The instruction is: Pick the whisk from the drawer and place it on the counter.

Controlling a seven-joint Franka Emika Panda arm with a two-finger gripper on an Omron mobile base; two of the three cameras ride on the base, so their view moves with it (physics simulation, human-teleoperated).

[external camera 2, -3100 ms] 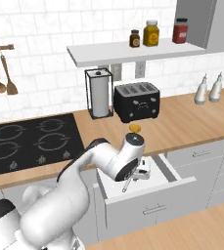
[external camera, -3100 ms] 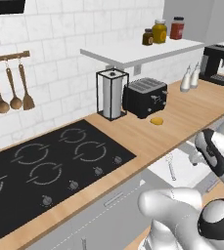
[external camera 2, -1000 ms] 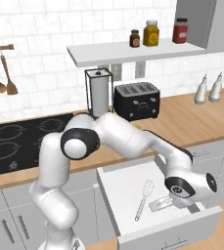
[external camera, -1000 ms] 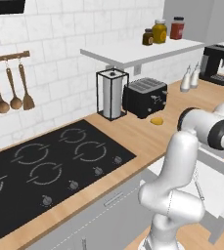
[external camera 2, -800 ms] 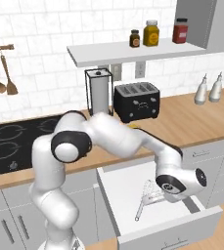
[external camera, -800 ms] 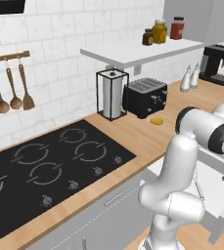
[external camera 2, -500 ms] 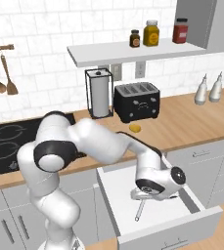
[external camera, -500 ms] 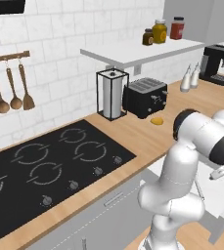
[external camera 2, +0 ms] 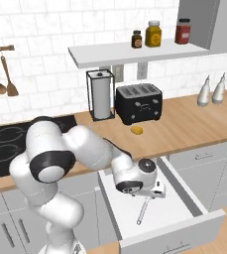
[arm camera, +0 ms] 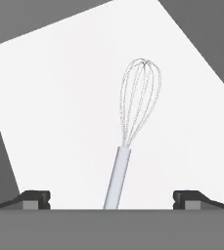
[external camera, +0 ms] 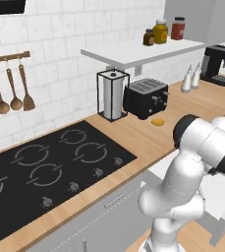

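Drawer (external camera 2: 184,196) floor: whisk (arm camera: 133,122) handle end cut off between spread claw (arm camera: 111,199) tips.

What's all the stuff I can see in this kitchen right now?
whisk: one, silvery, lying in the drawer
drawer: one, white inside, pulled open
counter: one, light-brown wood
cooktop: one, black, set in the counter
toaster: one, black, on the counter
paper towel holder: one, black frame, left of the toaster
yellow lump: one, before the toaster
jars: three, on the white shelf
wooden utensils: four, brown, hanging on the wall
gripper: one, fingers apart, above the whisk handle
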